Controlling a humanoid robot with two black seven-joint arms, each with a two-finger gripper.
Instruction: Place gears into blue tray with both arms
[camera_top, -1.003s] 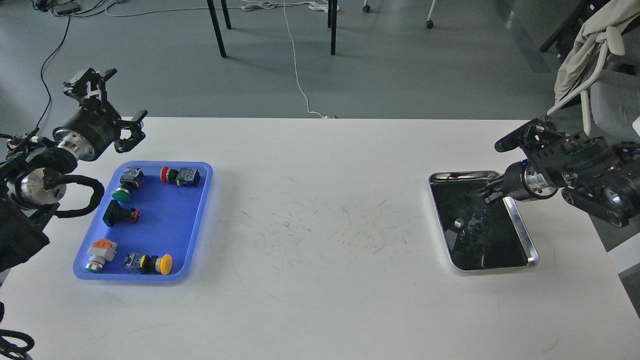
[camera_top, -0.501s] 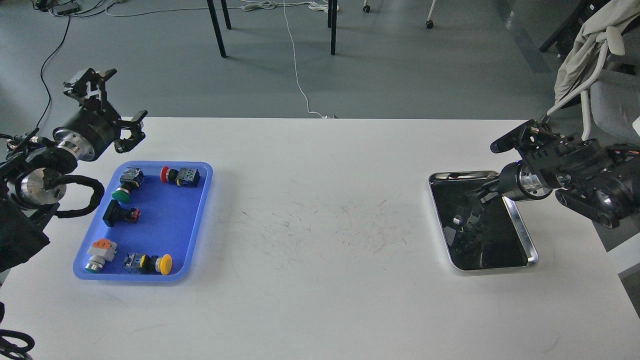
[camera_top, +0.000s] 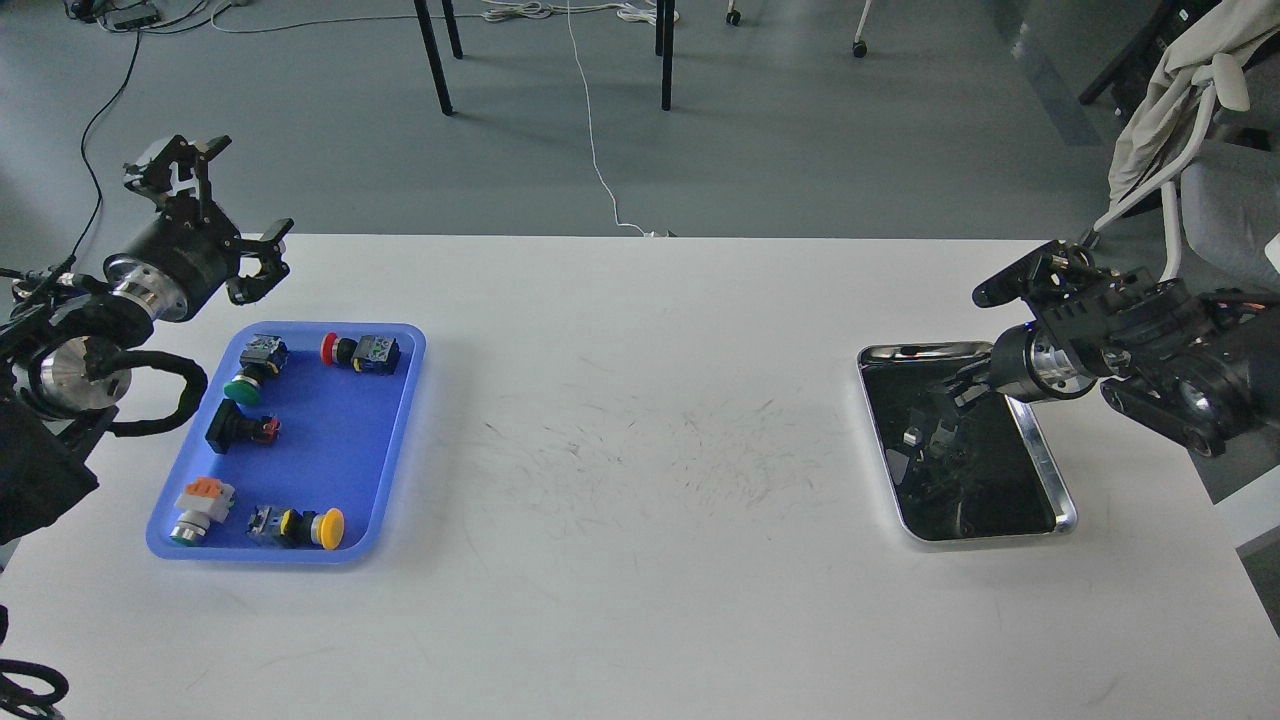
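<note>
The blue tray (camera_top: 345, 455) lies at the table's left and holds several push-button switches. My left gripper (camera_top: 222, 212) hovers just beyond the tray's far left corner, open and empty, with its fingers spread wide. My right gripper (camera_top: 938, 425) reaches down into the silver metal tray (camera_top: 1046, 462) at the right. Its dark fingers blend with the tray's dark reflective inside, so I cannot tell whether they are open or shut. The gears are hidden: I cannot make them out against that dark inside.
In the blue tray lie switches with a red cap (camera_top: 328, 349), a green cap (camera_top: 241, 390) and a yellow cap (camera_top: 331, 528), plus a black one (camera_top: 232, 430). A chair with draped cloth (camera_top: 1180, 110) stands at the far right.
My right arm has shifted a little to the left and farther over the silver tray. The left arm has not moved.
</note>
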